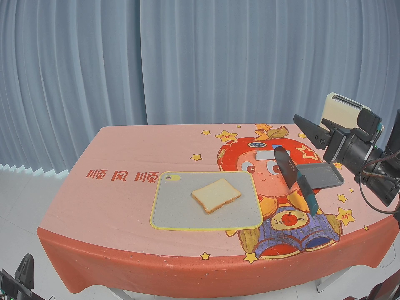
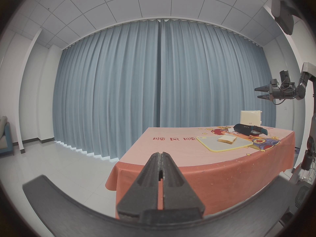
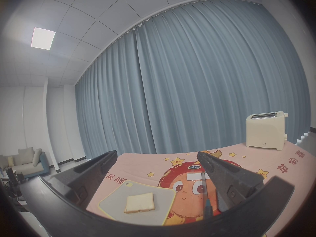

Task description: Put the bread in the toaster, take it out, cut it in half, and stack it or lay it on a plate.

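The left gripper (image 2: 161,156) hangs low off the front left corner of the desk (image 1: 125,155), its jaws pressed together on nothing. On the pink cartoon-print cloth, a single slice of bread (image 1: 216,195) lies flat near the middle of a grey, yellow-rimmed cutting board (image 1: 175,207). Just right of the board sits a knife (image 1: 296,179) with a dark blade and a teal handle, its handle overlapping the left edge of a grey tray (image 1: 327,176). Above the tray's far side the right gripper (image 1: 310,121) is held in the air, jaws wide apart and empty, pointing left. A cream toaster (image 1: 339,109) stands behind it at the desk's far right corner, before a blue-grey curtain (image 1: 166,55).
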You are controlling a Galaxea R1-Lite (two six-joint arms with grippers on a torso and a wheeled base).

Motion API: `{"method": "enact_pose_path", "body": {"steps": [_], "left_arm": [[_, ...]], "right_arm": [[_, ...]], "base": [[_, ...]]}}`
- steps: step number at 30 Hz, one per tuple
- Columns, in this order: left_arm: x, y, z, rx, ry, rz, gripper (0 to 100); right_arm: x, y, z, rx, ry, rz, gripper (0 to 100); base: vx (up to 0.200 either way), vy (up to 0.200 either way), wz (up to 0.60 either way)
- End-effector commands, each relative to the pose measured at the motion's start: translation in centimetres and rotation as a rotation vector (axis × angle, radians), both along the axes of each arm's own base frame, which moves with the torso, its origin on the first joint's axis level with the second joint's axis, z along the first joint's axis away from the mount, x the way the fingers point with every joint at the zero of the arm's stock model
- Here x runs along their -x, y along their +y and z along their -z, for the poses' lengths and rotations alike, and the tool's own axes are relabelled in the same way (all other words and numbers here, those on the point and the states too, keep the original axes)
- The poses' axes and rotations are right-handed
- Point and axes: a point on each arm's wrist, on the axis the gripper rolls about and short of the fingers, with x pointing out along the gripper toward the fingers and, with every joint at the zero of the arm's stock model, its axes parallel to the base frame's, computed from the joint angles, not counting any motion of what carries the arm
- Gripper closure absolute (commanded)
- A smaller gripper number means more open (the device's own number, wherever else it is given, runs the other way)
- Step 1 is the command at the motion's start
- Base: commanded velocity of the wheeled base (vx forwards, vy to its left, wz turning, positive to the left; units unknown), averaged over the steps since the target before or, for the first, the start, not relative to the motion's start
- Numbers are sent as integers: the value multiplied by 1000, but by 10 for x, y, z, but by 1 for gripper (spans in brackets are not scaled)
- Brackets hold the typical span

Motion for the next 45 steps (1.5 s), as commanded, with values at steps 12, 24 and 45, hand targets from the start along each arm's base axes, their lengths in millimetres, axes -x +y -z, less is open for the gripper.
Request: {"method": "enact_pose_path", "body": {"steps": [12,24,45], "left_arm": [[-1,0,5,0,13,-1,100],[-1,0,5,0,13,1,100],[-1,0,5,0,13,-1,100]], "right_arm": [[-16,-7,10,26,42,99,0],[-32,-14,17,48,65,202,0],[-47,-20,65,179,217,273,0]], "base": [[0,0,0],[0,0,0],[0,0,0]]}}
